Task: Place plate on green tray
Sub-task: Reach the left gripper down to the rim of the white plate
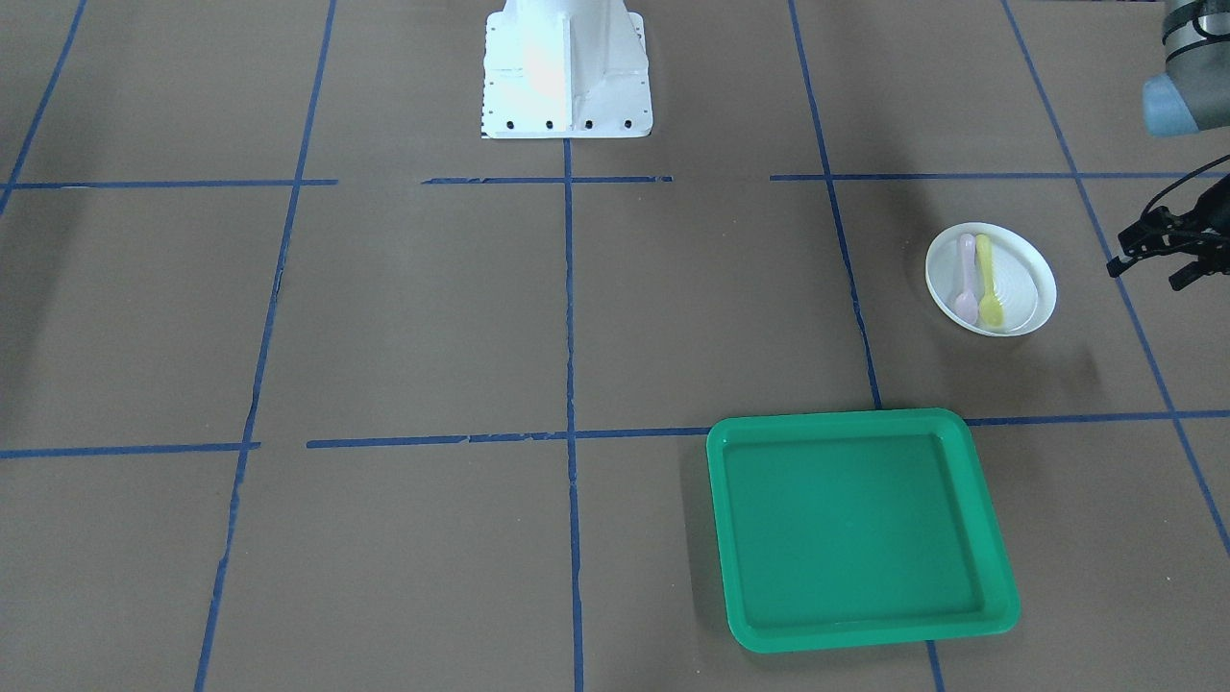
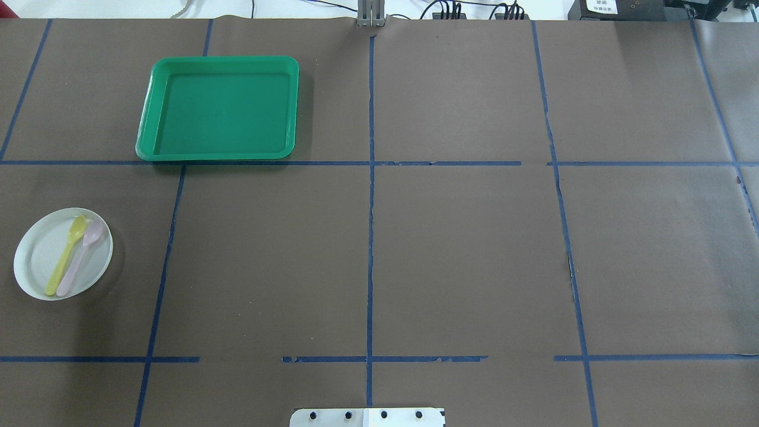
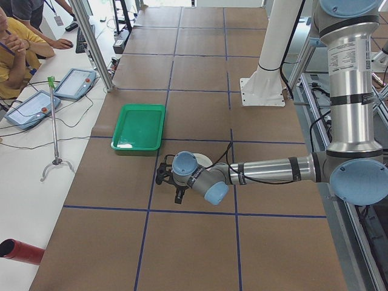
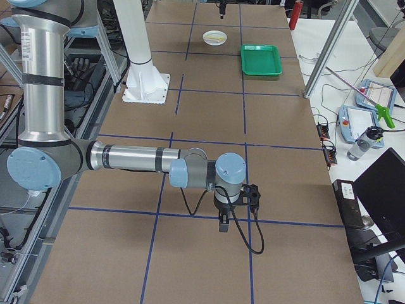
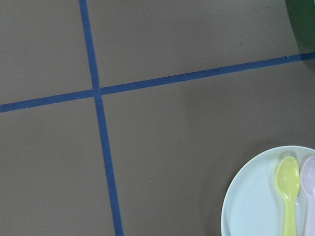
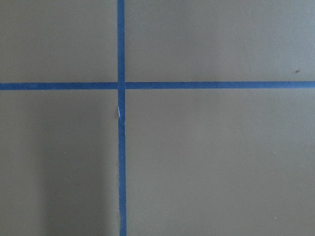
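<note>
Frontally, the left jaws show near the plate [image 1: 1024, 281], overhead not; both pairs are open.

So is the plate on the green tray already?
No, the plate sits on the brown table, apart from the green tray.
</note>
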